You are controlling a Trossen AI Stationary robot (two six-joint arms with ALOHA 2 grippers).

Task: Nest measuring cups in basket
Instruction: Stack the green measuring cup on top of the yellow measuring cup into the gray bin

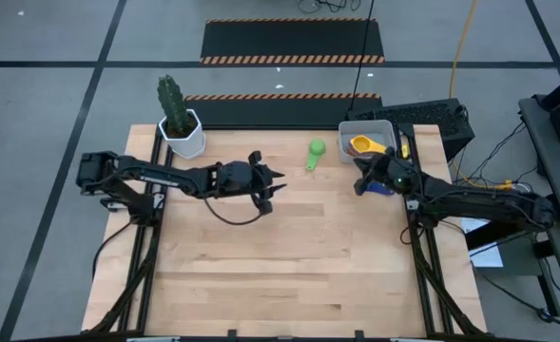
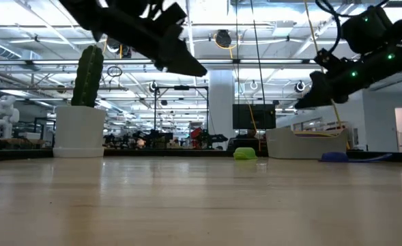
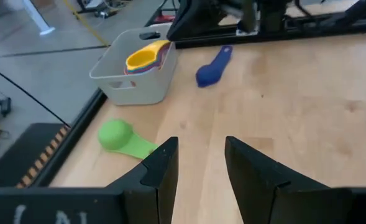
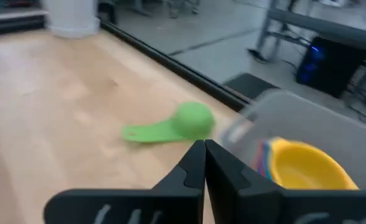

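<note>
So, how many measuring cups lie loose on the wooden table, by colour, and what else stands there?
Green plastic measuring cup, loose on the table: 1
Dark blue plastic measuring cup, loose: 1
Light grey plastic basket, holding a nested stack topped by a yellow cup: 1
White hexagonal pot with a green cactus: 1
Total: 4, counting the basket and its stack as one.

The table (image 1: pixel 289 256) under me was pale wood, smooth with a soft sheen. The basket (image 3: pixel 130 87) looked like matt grey plastic. The green cup (image 3: pixel 117 135), yellow cup (image 3: pixel 144 57) and blue cup (image 3: pixel 210 68) seemed smooth plastic. My fingers (image 3: pixel 164 171) were dull black.
</note>
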